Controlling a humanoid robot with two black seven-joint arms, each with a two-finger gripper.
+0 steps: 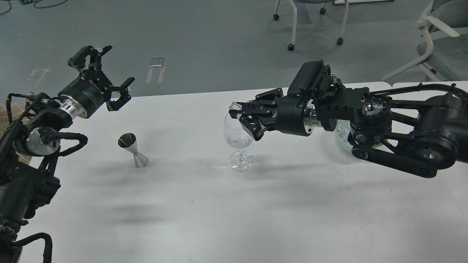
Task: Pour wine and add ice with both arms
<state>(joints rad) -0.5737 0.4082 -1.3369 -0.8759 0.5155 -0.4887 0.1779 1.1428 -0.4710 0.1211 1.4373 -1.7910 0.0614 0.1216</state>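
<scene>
A clear wine glass stands upright mid-table; something clear and faint lies in its bowl, and I cannot tell wine from ice there. My right gripper hovers at the glass's rim, shut on a small clear ice cube held just above the rim. A pale green bowl of ice cubes sits behind the right arm, mostly hidden. My left gripper is open and empty, raised above the table's far left edge. A steel jigger stands below it, apart from it.
The white table ends at a far edge with grey floor beyond. Office chairs stand at the back right. My right arm's bulky links stretch across the table's right side.
</scene>
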